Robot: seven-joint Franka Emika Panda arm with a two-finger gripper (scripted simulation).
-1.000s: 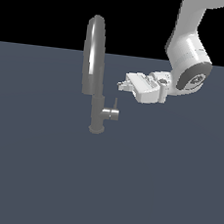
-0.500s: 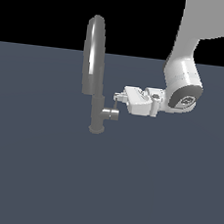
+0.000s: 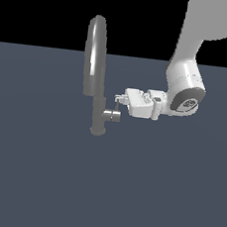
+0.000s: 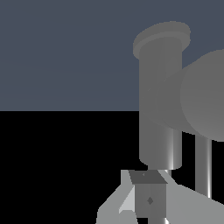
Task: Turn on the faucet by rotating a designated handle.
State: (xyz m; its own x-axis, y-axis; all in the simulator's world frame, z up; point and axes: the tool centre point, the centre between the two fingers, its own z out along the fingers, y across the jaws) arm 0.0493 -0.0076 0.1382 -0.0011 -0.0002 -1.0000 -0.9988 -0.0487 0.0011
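The faucet (image 3: pixel 95 58) is a tall grey tap with a high arched spout, a stem and a small round base (image 3: pixel 97 130). The handle (image 3: pixel 112 115) is a short stub jutting from the stem toward the exterior view's right, with a thin pin (image 3: pixel 117 106) rising from it. My gripper (image 3: pixel 119 99) points at the faucet, its fingertips right at the top of the pin. The fingers look shut with nothing between them. In the wrist view the stem (image 4: pixel 159 109), the stub's round end (image 4: pixel 204 98) and the pin (image 4: pixel 202 162) show close ahead of my fingertips (image 4: pixel 148 199).
The faucet stands on a flat dark blue-grey surface (image 3: pixel 53 178) under a black background. My white arm (image 3: pixel 185 89) comes in from the exterior view's upper right.
My gripper has come down and moved toward the exterior view's left, from above and beside the handle to the tip of its pin. The faucet looks unchanged.
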